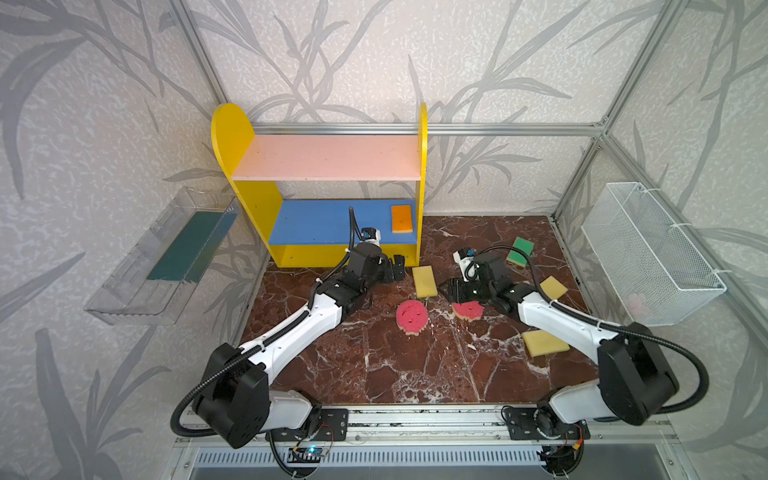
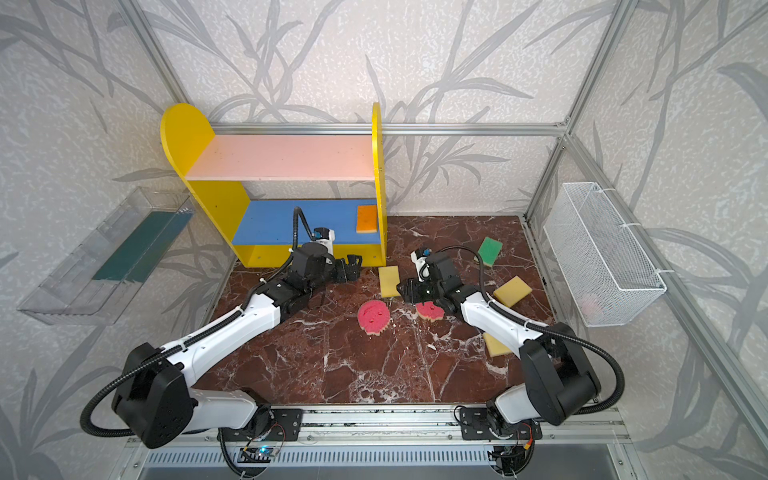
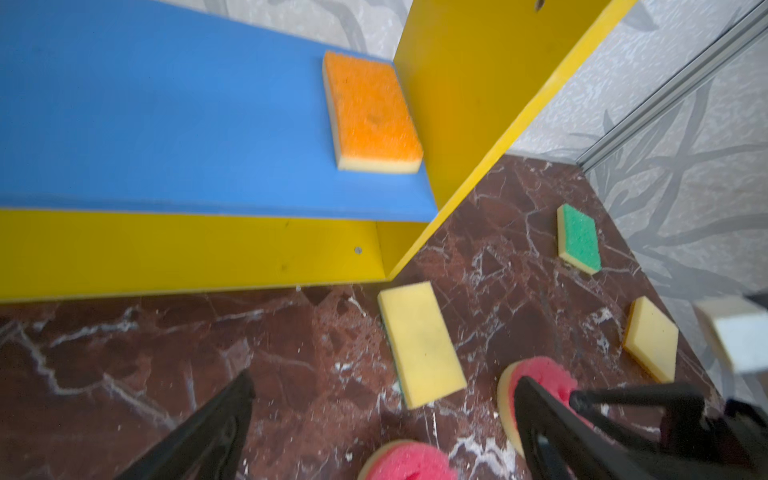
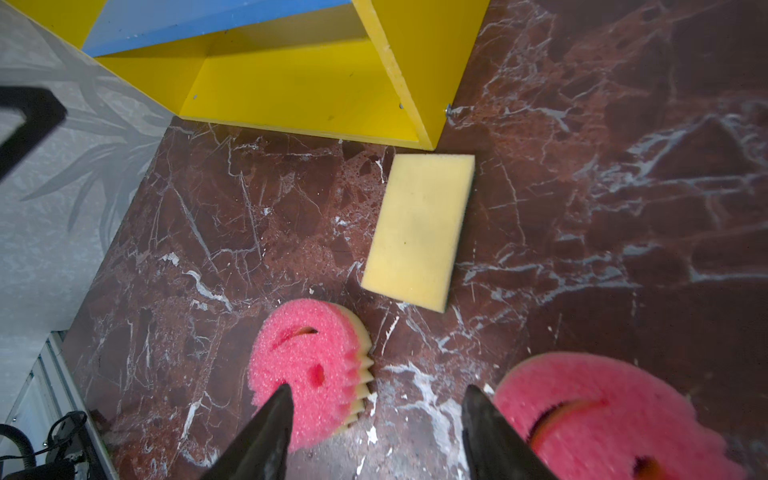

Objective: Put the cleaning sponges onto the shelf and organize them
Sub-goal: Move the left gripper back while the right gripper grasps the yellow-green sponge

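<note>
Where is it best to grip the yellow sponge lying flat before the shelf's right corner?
Probably from straight above, across the short width of the yellow sponge, jaws on its two long edges at mid-length. It lies flat, with no other sponge against its long sides.

Open blue board (image 1: 309,224) beside orange sponge (image 1: 402,219), pink board (image 1: 332,158) overhead
</note>
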Tool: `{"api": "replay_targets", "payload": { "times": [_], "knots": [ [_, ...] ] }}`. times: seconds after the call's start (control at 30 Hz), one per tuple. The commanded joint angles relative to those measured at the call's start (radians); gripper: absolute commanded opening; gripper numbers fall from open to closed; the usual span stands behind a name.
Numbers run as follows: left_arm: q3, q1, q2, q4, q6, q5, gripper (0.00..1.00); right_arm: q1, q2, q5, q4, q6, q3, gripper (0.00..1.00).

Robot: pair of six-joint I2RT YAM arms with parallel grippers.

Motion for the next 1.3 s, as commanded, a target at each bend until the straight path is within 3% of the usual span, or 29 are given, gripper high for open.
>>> {"api": "replay_targets", "payload": {
  "times": [0.0,0.27,0.67,0.9,1.13,1.27],
  "knots": [
    [-0.101,-0.004,-0.06,0.056,-0.082,0.006,0.98,-0.017,0.101,-0.086,-0.05,0.023,0.082,0.54],
    [-0.275,-0.01,-0.102,0.182,-0.128,0.03,0.98,-0.037,0.33,-0.121,-0.118,0.012,0.244,0.49],
    [-0.331,-0.01,-0.019,0.297,-0.16,0.063,0.98,-0.067,0.499,-0.122,-0.132,0.0,0.323,0.51],
    [-0.329,-0.011,0.019,0.343,-0.184,0.075,0.98,-0.08,0.535,-0.157,-0.114,0.007,0.335,0.26],
    [-0.314,-0.01,0.002,0.327,-0.197,0.097,0.97,-0.08,0.49,-0.152,-0.095,0.013,0.304,0.11],
    [-0.307,-0.01,-0.038,0.287,-0.182,0.093,0.97,-0.079,0.433,-0.156,-0.079,0.03,0.282,0.08]
  ]
}}
